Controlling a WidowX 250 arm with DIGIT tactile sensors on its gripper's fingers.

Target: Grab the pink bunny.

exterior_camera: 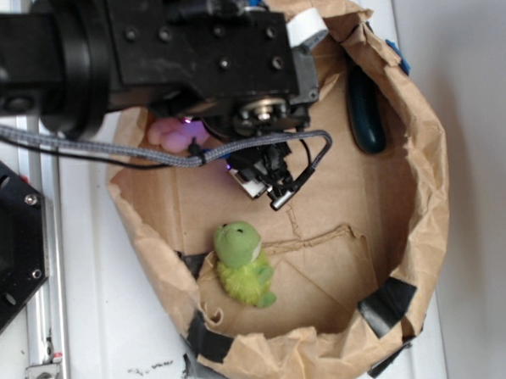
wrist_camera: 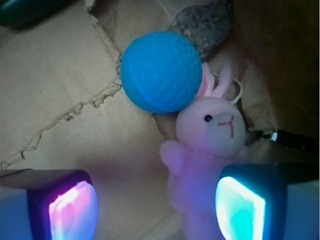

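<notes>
Brown paper-bag floor (wrist_camera: 65, 115) under wide-open gripper (wrist_camera: 157, 202) — pink bunny (wrist_camera: 210, 150) beside blue ball (wrist_camera: 161, 71).

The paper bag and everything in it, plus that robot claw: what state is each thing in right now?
Paper bag: open, rim rolled down.
Pink bunny: lying on the bag floor, not gripped, touching the blue ball.
Blue ball: resting against the bunny's ears.
Green plush toy: lying untouched.
Gripper: open, beside the bunny.

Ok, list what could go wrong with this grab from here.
1. The pink bunny sits off-centre, against the right finger of the open gripper; closing may only pinch fur.
2. The blue ball touches the bunny's ears and could get nudged.
3. The paper bag wall crowds that side.
</notes>
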